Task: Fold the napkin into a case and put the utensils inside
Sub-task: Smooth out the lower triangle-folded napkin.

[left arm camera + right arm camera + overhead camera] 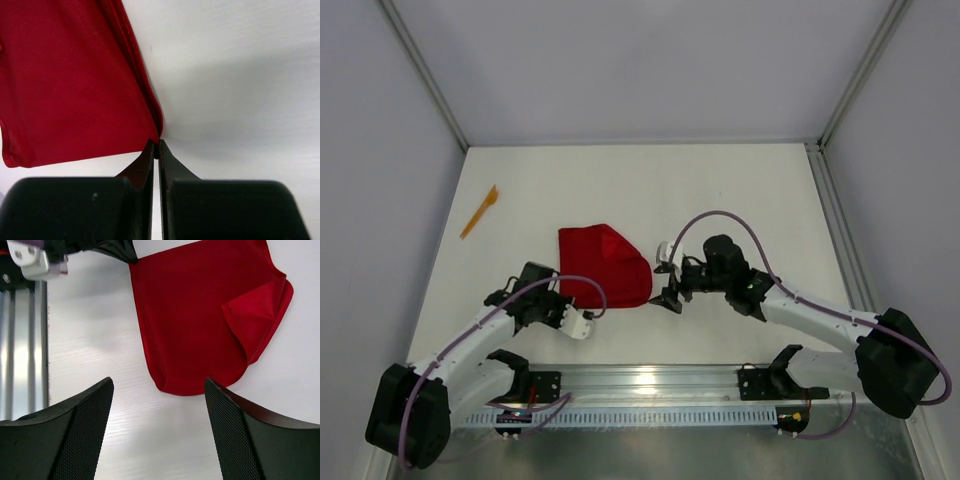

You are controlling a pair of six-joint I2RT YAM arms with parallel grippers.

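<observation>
Pale grey walls (640, 60) and slim metal corner posts (420, 70) box in a white tabletop (720, 190). At the far left, close to the wall and well apart from everything else, lies a single orange utensil (480, 211), slim and tilted; its end is too small to make out.

Nearer the front, the left hand (156, 150) is closed, its tips pinched together on the near left corner of the napkin (604, 266). The red cloth lies flat near the middle of the tabletop, folded over, with straight sides on the left and a rounded edge on the right. The right wrist view shows one corner turned over as a small flap (255, 315).

Just right of that rounded edge, the right hand (157, 387) has its jaws spread wide and grips nothing. The cloth's hem shows between its fingers, and they are held well above the surface. A purple cable (720, 213) arches over that arm.

An aluminium rail (650, 382) carrying both arm bases runs along the near edge. A wide stretch of white lies between the napkin and the far wall, and more beyond the right arm.
</observation>
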